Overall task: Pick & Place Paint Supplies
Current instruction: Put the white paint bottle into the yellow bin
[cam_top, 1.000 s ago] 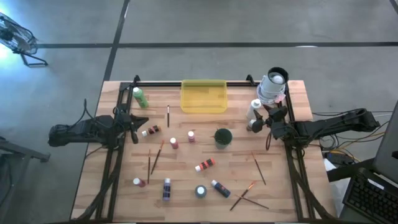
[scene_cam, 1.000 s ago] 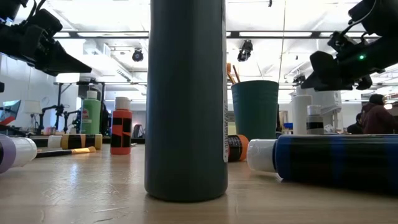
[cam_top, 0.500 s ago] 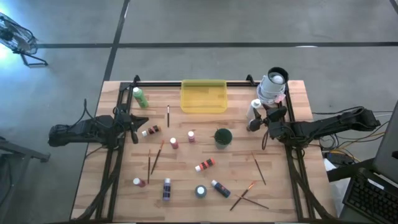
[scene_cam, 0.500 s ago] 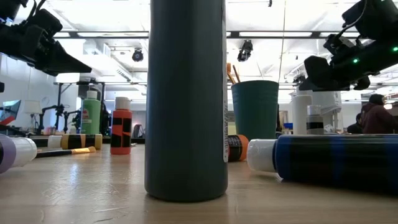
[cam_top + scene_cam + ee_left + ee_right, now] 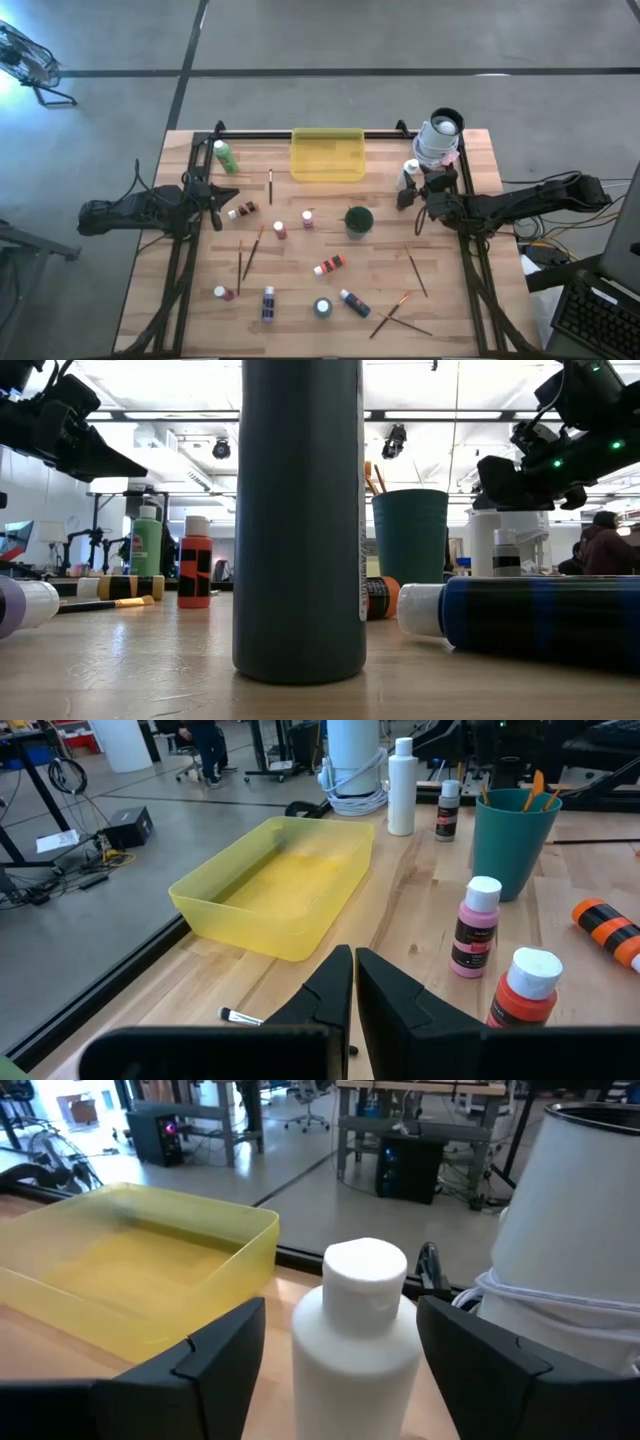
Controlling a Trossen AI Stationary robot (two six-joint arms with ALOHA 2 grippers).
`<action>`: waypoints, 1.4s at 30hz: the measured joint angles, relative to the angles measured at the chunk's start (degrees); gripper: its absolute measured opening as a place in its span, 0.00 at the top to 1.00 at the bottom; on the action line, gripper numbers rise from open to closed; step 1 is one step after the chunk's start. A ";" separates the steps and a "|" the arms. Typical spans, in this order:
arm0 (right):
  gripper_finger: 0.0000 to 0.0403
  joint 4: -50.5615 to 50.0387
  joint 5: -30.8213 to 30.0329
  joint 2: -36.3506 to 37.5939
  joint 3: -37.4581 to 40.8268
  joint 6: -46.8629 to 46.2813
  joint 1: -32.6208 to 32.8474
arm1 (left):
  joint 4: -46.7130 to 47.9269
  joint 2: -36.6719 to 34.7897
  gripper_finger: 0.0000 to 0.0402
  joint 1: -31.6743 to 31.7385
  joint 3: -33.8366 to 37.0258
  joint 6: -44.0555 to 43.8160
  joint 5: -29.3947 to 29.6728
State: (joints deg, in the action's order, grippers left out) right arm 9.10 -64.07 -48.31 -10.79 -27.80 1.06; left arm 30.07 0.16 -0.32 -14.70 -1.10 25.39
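Observation:
A white bottle [image 5: 362, 1330] with a white cap stands upright on the table near its far right corner. My right gripper [image 5: 409, 192] is open, one finger [image 5: 205, 1355] on either side of the bottle, and I see no touch. My left gripper [image 5: 353, 982] is shut with nothing in it, raised over the table's left edge [image 5: 214, 203]. Other paint bottles stand or lie across the table: green [image 5: 224, 156], pink [image 5: 308, 218], orange and black [image 5: 329, 265], blue [image 5: 354, 302]. Thin wooden brushes [image 5: 252, 252] lie flat among them.
A translucent yellow tray [image 5: 327, 155] sits at the far middle. A dark green cup [image 5: 358, 220] holding brushes stands near the centre. A big white cylinder with a coiled cable [image 5: 440, 140] stands just beyond the white bottle. A small grey-capped bottle [image 5: 447, 808] stands beside the white one.
My right gripper has moved toward the table's left, closing in on the white bottle, and has stayed open.

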 joint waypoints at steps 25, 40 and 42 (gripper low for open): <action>0.44 6.14 4.65 -2.54 -0.02 5.32 -7.47 | 0.00 0.00 0.94 0.02 0.00 0.00 0.00; 0.53 7.00 8.87 -2.87 -0.07 5.84 -10.65 | 0.00 -0.01 0.94 0.01 0.00 -0.01 0.00; 0.55 6.99 8.87 -2.87 -0.07 5.97 -10.65 | 0.00 -0.02 0.94 0.02 0.00 -0.02 0.00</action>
State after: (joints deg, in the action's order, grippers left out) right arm 16.09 -55.20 -51.18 -10.85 -21.83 -9.58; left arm 30.07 0.15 -0.30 -14.70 -1.13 25.39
